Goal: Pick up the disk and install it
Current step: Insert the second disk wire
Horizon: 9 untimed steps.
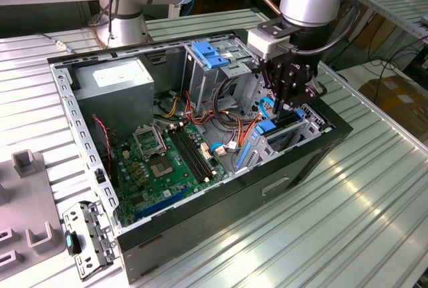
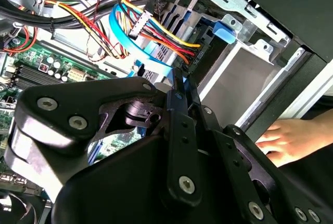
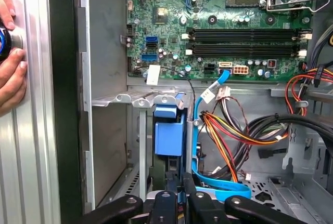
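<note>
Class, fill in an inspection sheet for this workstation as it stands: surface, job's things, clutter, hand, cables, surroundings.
Surface: ribbed metal table carrying an open computer case, motherboard exposed.
Job's things: the disk's label cannot be made out; a blue plastic piece sits in the drive bay right under the robot's hand.
Clutter: a loose metal bracket and grey blocks on the exterior view's left.
Hand: robot's hand low over the drive bay, at the case's edge on the exterior view's right.
Cables: an orange, yellow and red wire bundle and a blue flat cable beside the bay.
Surroundings: a person's hand rests on the table beside the case; a cardboard box lies beyond the table.
</note>
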Tool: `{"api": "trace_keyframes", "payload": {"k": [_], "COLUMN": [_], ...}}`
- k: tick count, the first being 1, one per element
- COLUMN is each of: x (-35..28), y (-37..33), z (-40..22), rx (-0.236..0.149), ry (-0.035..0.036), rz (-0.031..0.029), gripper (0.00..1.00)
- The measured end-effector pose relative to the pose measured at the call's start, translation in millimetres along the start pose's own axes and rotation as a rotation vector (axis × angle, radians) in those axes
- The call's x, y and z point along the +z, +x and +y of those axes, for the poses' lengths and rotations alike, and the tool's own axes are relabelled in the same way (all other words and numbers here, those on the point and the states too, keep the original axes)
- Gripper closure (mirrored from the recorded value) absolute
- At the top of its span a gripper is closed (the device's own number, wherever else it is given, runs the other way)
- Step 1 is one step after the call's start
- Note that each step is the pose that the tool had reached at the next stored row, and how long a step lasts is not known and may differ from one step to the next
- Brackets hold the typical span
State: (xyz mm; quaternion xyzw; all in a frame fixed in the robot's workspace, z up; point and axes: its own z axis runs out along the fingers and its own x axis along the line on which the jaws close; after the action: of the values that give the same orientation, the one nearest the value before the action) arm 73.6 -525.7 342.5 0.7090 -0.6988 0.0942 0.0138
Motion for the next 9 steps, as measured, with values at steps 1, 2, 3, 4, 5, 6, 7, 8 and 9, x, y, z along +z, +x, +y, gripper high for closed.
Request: {"api": "trace_keyframes", "payload": {"k": [1,2,3,4,5,6,7,8,9], "x": [0.6,1.6,2.5,3.8,4.9,6.1,6.5,6.6,6.8], "y": [-0.1,-0.2,-0.3,-0.2,0.0,0.2,0.3,0.3,0.2], "z": [0.1,0.2,0.3,0.4,0.6,0.7,0.8,0.8,0.8], "rx": [0.000,0.000,0.000,0.000,0.001,0.001,0.001,0.001,0.001], "ry": [0.0000,0.0000,0.0000,0.0000,0.0000,-0.0001,-0.0001,-0.0001,0.0000], "rz": [-0.0012,-0.0024,-0.0034,-0.0043,-0.0051,-0.0059,-0.0061,-0.0062,-0.0065], "gripper": [0.84,0.84,0.84,0.84,0.84,0.84,0.84,0.84,0.84]}}
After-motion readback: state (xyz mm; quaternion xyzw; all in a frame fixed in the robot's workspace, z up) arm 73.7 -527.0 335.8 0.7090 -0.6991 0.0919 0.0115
